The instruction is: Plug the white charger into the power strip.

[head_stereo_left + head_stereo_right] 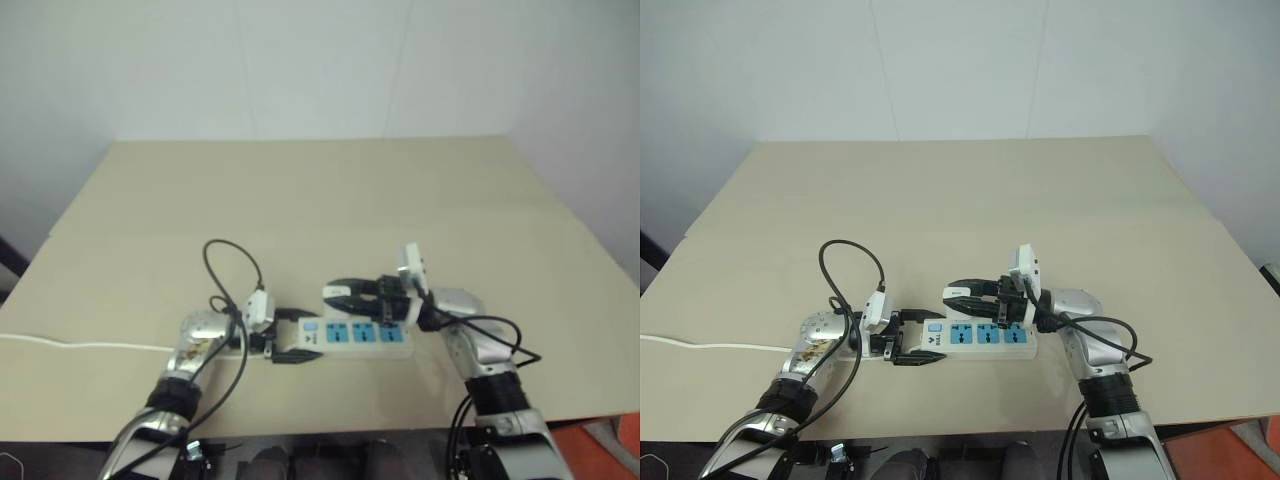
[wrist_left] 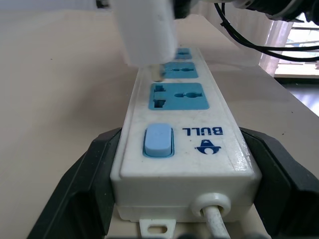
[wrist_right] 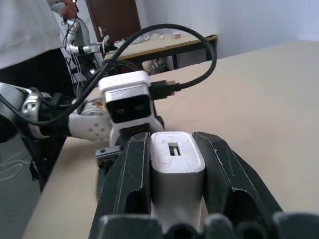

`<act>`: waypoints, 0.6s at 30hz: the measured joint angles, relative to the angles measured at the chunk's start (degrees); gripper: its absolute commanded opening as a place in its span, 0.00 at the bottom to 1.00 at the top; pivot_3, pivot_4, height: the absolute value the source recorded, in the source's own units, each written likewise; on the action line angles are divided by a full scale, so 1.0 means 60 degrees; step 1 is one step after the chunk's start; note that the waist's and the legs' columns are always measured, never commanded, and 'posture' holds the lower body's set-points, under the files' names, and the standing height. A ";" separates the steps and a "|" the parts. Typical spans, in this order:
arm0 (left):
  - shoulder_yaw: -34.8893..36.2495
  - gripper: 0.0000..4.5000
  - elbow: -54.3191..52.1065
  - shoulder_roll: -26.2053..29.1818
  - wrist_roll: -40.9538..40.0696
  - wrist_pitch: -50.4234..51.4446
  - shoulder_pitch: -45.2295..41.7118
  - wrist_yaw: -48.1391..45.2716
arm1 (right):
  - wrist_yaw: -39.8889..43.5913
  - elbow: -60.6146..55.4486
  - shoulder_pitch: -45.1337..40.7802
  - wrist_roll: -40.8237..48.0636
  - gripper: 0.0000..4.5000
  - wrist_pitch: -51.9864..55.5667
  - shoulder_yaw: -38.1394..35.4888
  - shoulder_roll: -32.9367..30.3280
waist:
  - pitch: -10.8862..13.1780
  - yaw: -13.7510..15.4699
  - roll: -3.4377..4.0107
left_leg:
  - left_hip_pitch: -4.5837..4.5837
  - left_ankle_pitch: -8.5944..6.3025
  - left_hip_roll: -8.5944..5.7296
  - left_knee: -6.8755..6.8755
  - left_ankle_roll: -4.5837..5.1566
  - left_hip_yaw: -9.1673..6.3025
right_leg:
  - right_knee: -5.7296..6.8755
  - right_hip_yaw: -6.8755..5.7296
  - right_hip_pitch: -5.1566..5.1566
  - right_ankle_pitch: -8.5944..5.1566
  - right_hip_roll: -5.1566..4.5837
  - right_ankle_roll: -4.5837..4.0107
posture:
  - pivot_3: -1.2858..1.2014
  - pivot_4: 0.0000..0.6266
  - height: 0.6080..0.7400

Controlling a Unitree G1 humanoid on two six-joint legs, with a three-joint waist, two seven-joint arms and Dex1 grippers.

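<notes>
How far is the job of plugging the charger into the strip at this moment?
Done: the left gripper has its jaws around the switch end of the long white power strip with blue sockets, steadying it on the beige table. In hand: the right gripper holds the small white cube charger just above the strip, prongs near the socket closest to the switch. Left: seating the prongs and pressing down.

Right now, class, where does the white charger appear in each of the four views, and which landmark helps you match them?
Left eye view: the white charger sits just above the power strip.
Right eye view: same spot.
Left wrist view: close over the strip's blue sockets.
Right wrist view: clamped between two black fingers, at.
Shared landmark: the power strip.
</notes>
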 measured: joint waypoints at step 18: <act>-0.0002 0.73 -0.0104 0.0006 -0.0007 0.0006 0.0089 0.0061 | 0.0211 0.0616 -0.0083 0.0006 0.25 -0.0405 0.0284 -0.0227 | 0.0000 -0.0001 0.0000 | 0.0001 -0.0002 0.0002 -0.0001 0.0002 -0.0001 | -0.0001 0.0001 0.0001 0.0000 0.0000 0.0000 | 0.52 0.24 1.00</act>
